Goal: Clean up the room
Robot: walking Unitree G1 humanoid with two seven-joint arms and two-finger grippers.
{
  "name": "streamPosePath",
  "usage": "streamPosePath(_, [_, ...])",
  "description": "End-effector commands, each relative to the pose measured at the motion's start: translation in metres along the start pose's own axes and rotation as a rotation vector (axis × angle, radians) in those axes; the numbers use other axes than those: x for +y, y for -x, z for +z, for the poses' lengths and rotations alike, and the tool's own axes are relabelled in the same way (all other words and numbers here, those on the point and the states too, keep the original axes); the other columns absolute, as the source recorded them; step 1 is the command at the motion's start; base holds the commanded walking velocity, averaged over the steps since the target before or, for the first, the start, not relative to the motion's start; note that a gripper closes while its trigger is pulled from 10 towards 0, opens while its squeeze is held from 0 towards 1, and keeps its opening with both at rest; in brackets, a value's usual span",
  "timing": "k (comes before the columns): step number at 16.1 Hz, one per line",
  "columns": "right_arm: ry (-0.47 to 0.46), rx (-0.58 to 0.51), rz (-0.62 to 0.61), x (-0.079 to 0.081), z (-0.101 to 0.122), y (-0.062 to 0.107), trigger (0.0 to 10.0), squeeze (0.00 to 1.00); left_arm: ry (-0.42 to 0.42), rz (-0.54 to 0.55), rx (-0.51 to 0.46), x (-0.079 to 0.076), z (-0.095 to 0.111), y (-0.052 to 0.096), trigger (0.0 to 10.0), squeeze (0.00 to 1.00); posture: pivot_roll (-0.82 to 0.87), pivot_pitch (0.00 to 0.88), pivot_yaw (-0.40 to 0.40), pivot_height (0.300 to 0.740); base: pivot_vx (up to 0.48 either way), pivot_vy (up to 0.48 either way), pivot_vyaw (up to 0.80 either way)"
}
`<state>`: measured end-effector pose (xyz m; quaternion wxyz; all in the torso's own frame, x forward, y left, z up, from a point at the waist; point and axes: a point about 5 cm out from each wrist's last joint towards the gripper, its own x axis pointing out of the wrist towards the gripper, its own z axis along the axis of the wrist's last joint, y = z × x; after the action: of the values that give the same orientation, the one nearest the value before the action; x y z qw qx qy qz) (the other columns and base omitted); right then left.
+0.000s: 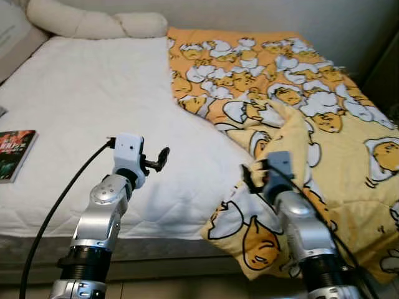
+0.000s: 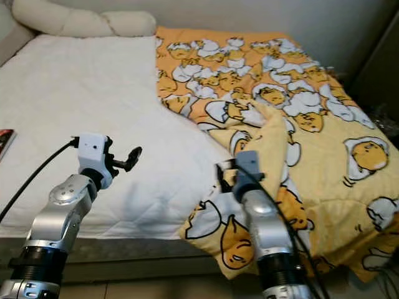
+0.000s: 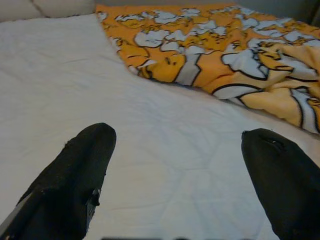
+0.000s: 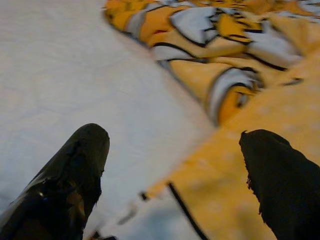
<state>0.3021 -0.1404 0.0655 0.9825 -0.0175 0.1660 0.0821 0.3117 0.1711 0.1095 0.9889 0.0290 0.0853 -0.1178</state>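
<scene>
A yellow-orange blanket (image 1: 299,81) printed with cartoon eggs covers the right half of the bed, rumpled, with a fold turned up near its middle. Its near left corner (image 1: 237,230) hangs over the bed's front edge. The bare white mattress (image 1: 93,106) fills the left half. My left gripper (image 1: 159,161) is raised over the white mattress near the front edge, fingers open with nothing between them (image 3: 177,145). My right gripper (image 1: 252,177) hovers open just above the blanket's left border, where it meets the white mattress (image 4: 175,145).
A book (image 1: 14,152) with a dark red cover lies on the mattress at the far left. A long cream pillow (image 1: 93,25) lies across the head of the bed. Dark furniture (image 1: 383,68) stands at the bed's right side.
</scene>
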Motion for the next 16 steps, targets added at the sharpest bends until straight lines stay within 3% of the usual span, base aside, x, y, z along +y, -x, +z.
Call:
streamPosePath(1, [0.015, -0.007, -0.004, -0.0044, 0.0037, -0.0009, 10.0, 0.00, 0.004, 0.001, 0.002, -0.0001, 0.0007, -0.0008, 10.0, 0.00, 0.00, 0.000, -0.023, 0.740, 0.337, 0.000, 0.00])
streamPosePath(16, [0.012, 0.004, 0.014, 0.0003, 0.0007, 0.0001, 10.0, 0.00, -0.006, -0.007, 0.011, 0.0021, -0.0001, 0.0009, 10.0, 0.00, 0.00, 0.000, -0.014, 0.740, 0.347, 0.000, 0.00])
